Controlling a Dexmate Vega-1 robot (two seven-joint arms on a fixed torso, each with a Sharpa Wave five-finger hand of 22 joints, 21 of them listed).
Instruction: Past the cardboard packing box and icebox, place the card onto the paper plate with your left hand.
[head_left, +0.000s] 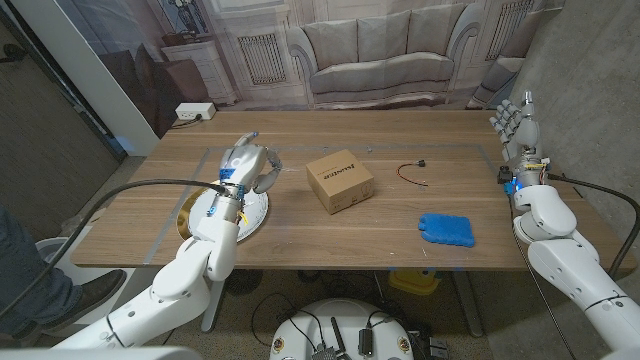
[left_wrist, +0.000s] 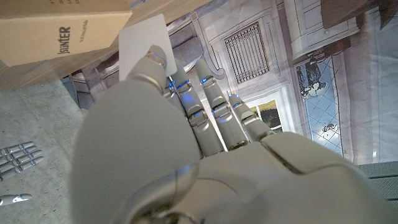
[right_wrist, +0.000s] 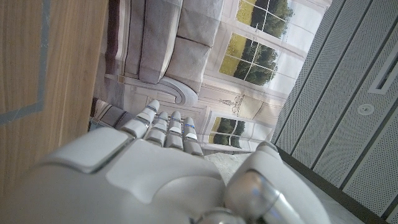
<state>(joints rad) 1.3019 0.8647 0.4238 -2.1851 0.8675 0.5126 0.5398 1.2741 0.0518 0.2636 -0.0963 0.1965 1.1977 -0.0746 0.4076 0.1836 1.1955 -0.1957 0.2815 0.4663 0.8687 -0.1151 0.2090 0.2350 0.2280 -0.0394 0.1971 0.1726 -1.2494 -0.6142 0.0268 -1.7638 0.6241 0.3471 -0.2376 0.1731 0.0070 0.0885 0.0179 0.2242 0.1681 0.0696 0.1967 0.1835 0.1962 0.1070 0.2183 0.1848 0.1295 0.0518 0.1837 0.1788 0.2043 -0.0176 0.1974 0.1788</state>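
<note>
My left hand (head_left: 246, 164) hovers above the far edge of the paper plate (head_left: 257, 214), a white plate with a gold rim at the table's left. In the left wrist view that hand (left_wrist: 186, 143) pinches a white card (left_wrist: 143, 38) between thumb and fingers. The brown cardboard box (head_left: 340, 180) stands just to the right of it at the table's middle and shows close by as the box (left_wrist: 43, 31). The blue icebox (head_left: 446, 229) lies near the front edge on the right. My right hand (head_left: 515, 125) is raised at the table's right edge, fingers spread and empty.
A small red and black cable (head_left: 412, 172) lies right of the box. Grey tape lines (head_left: 170, 225) mark the wooden table. A person's leg and shoe (head_left: 40, 285) show at the left edge. My right hand (right_wrist: 155, 180) appears beside the table's wood (right_wrist: 25, 62).
</note>
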